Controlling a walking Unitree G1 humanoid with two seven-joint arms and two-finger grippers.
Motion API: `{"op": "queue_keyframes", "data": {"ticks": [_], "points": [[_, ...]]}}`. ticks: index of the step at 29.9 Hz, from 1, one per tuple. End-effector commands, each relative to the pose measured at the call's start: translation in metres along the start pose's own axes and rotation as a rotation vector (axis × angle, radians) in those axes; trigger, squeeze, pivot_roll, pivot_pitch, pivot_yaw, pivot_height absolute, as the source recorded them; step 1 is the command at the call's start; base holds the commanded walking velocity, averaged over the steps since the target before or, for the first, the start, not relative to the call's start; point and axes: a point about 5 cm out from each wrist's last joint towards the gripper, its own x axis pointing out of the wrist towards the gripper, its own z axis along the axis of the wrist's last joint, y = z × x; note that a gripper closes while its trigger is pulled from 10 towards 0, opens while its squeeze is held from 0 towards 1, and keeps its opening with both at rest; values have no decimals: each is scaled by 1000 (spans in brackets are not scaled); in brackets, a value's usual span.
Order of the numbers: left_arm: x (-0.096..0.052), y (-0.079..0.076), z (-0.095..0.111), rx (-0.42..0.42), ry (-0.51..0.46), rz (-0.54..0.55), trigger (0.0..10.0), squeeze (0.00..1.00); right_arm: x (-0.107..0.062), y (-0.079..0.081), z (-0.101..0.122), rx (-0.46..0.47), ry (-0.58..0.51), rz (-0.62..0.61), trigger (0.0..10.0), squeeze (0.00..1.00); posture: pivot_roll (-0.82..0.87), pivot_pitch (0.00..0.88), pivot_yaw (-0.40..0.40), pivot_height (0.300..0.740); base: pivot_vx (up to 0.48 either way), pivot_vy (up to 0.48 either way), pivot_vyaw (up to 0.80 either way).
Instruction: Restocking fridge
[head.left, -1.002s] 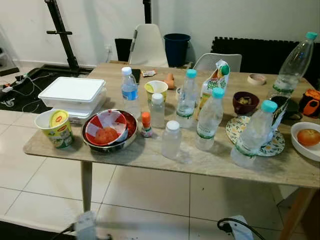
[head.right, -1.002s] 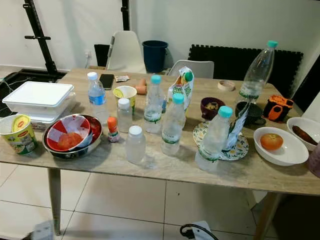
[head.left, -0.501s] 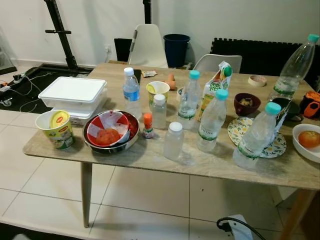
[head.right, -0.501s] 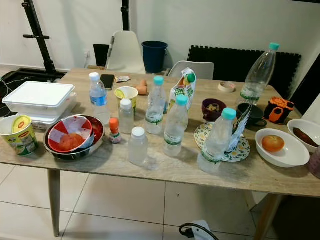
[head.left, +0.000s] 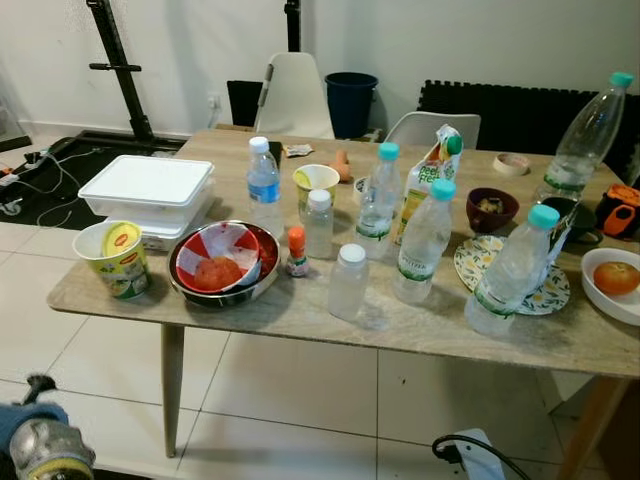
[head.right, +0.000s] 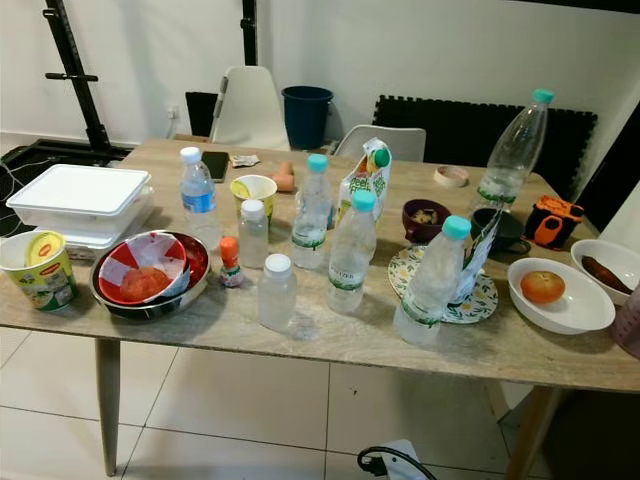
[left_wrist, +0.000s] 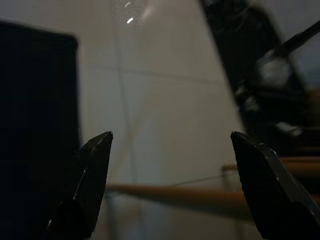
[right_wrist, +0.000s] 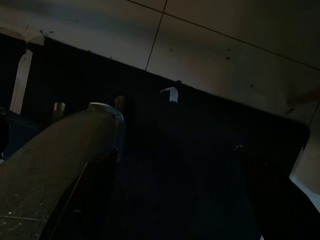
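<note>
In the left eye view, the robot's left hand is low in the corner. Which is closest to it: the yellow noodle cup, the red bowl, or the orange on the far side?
From the left hand, nearest first:
1. Noodle cup, table's near left corner.
2. Red bowl, just right of the cup.
3. Orange, in a white dish at the far right.

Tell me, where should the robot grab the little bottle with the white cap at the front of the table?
Probably around the middle of the white-capped bottle, coming from the front table edge. It stands upright, its sides look straight and round, and it is the nearest bottle to that edge, so nothing blocks that side. Other bottles crowd in behind it.
</note>
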Motion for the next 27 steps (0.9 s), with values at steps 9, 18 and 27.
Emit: {"op": "queue_keyframes", "data": {"ticks": [9,18,27], "points": [[13,-64,85,-29,-317,-198,10000,0,-1,-2,-3,-21,9,-3,10000,0,-3,0,-21,740,0,0,0],[8,-113,111,-11,-381,-422,10000,0,-1,-2,-4,-30,15,-4,10000,0,-2,0,-23,740,0,0,0],[8,-146,109,123,-236,-472,10000,0,-1,-2,-6,-39,21,-6,10000,0,0,0,-22,740,0,0,0]]}}
